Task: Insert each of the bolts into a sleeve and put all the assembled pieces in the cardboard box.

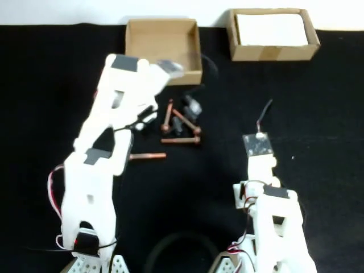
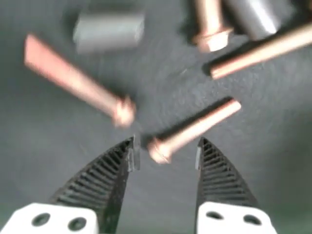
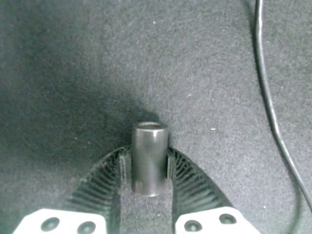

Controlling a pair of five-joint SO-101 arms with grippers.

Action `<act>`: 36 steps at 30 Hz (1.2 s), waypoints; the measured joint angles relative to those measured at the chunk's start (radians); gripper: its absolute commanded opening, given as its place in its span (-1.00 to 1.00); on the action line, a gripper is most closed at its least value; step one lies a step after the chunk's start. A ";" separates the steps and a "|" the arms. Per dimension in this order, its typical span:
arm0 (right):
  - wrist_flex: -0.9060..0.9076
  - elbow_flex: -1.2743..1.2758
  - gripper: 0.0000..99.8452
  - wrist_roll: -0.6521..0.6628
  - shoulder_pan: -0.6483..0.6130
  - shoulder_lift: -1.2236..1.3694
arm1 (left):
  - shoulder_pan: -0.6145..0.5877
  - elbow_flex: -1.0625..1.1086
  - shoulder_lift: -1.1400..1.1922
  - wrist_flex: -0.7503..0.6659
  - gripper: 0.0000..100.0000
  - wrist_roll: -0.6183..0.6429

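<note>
Several copper bolts (image 1: pixel 181 140) and dark sleeves (image 1: pixel 192 105) lie in a loose pile at the table's middle. One more bolt (image 1: pixel 148 155) lies apart, nearer the front. My left gripper (image 2: pixel 166 143) is open and hangs low over the pile. The head end of one bolt (image 2: pixel 195 127) lies between its fingertips. Another bolt (image 2: pixel 78 80) and a grey sleeve (image 2: pixel 109 29) lie just beyond. My right gripper (image 3: pixel 148 153) is shut on a level dark sleeve (image 3: pixel 150 158) above the black mat, to the right of the pile. The cardboard box (image 1: pixel 162 42) at the back stands open.
A second cardboard box (image 1: pixel 273 34) with a white sheet inside stands at the back right. A thin black cable (image 3: pixel 273 112) runs over the mat beside the right gripper. The left arm (image 1: pixel 108 142) stretches from the front left to the pile.
</note>
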 measured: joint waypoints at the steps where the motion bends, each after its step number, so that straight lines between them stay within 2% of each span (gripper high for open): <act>1: 0.000 0.000 -0.99 0.000 0.000 0.000 | 0.003 0.064 -0.052 0.000 -0.60 0.109; 7: 0.000 0.000 -0.99 0.000 0.000 0.000 | 0.032 0.471 -0.334 -0.017 -0.50 0.683; 11: 0.000 0.000 -0.99 0.000 0.000 0.000 | -0.003 0.545 -0.371 -0.083 -0.50 0.921; 18: 0.000 0.000 -0.99 0.000 0.000 0.000 | 0.020 0.552 -0.373 -0.210 -0.50 1.079; 22: 0.000 0.000 -0.99 0.000 0.000 0.000 | 0.049 0.551 -0.328 -0.230 -0.50 1.154; 32: 0.000 0.000 -0.99 0.000 0.000 0.000 | -0.006 0.500 -0.080 -0.232 -0.50 1.171; 34: 0.000 0.000 -0.99 0.000 0.000 0.000 | -0.006 0.477 -0.058 -0.230 -0.55 1.171; 36: 0.000 0.000 -0.99 0.000 0.000 0.000 | -0.005 0.454 -0.041 -0.229 -0.68 1.171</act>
